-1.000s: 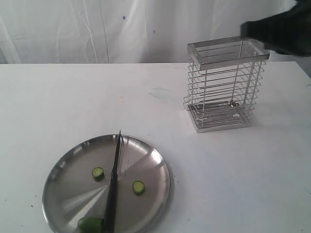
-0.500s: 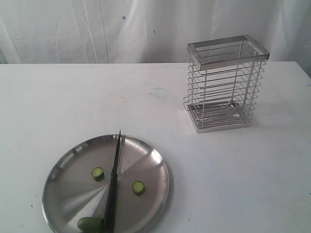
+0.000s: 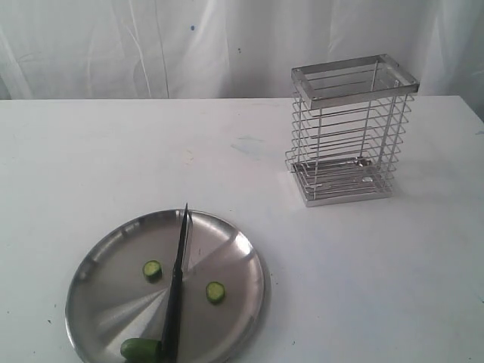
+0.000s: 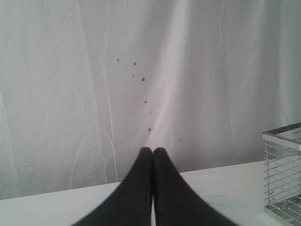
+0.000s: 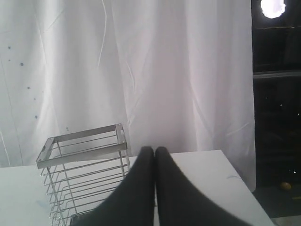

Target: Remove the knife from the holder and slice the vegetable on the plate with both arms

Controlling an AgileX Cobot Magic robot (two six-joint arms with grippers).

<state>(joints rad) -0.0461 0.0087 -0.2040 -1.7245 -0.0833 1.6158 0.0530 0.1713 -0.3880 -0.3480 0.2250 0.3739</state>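
Left fingers (image 4: pixel 138 188) and right fingers (image 5: pixel 141 188) are both staying clenched and empty, the right arm having just drawn away from above the holder (image 3: pixel 348 136), while the knife (image 3: pixel 176 287) is lying on the plate (image 3: pixel 253 261) beside the vegetable (image 3: pixel 140 349) and two cut slices (image 3: pixel 153 268), so the slicing is looking finished.

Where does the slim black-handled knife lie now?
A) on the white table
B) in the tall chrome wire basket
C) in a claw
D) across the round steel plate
D: the slim black-handled knife lies across the round steel plate, a round green cucumber slice beside it.
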